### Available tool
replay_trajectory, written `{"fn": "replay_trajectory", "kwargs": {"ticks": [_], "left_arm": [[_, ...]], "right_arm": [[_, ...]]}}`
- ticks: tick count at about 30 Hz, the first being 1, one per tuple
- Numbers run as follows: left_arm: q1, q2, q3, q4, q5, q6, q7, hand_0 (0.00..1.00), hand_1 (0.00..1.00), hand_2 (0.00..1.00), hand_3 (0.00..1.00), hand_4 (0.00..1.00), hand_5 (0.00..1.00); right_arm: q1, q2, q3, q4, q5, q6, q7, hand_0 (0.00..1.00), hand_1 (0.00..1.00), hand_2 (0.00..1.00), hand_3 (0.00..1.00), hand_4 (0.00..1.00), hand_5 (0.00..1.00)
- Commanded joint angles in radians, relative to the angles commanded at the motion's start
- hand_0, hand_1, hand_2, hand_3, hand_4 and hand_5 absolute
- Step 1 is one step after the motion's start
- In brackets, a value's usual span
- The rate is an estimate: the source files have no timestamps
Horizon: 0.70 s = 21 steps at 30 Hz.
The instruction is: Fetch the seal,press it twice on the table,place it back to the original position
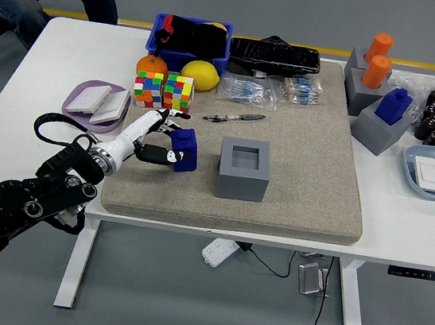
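The blue seal (184,149) is in my left hand (166,141), whose white fingers are curled around it from the left. It sits low over the grey felt mat (306,158), left of the grey square holder (244,168) with its empty recess. My left arm comes in from the lower left. No right arm shows in the head view.
Two colour cubes (163,90), an orange, a lemon (200,74) and a blue bin (190,35) lie behind the hand. A purple dish (95,102) is to its left, a pen (235,118) just beyond. More holders with orange and blue seals (381,88) stand at the far right. A seated person is at the top left.
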<state>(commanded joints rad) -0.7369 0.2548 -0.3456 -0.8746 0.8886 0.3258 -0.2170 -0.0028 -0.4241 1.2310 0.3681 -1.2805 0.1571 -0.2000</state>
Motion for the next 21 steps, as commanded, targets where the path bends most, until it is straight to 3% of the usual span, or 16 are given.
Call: {"fn": "replay_trajectory", "kwargs": {"ticks": [9,21], "left_arm": [[-0.013,0.012,-0.048,-0.032,0.02,0.001,0.004,0.775,0.449,0.418,0.827,0.607,0.002],[-0.06,0.035,-0.08,-0.158,0.066,-0.018,0.045,0.773,0.45,0.418,0.828,0.606,0.002]], "right_arm": [[-0.001,-0.003,-0.005,-0.001,0.001,0.0,0.0,0.924,0.769,0.768,0.778,0.823,0.459],[0.0,-0.007,-0.007,0.001,0.001,0.0,0.0,0.924,0.769,0.768,0.778,0.824,0.459]]}}
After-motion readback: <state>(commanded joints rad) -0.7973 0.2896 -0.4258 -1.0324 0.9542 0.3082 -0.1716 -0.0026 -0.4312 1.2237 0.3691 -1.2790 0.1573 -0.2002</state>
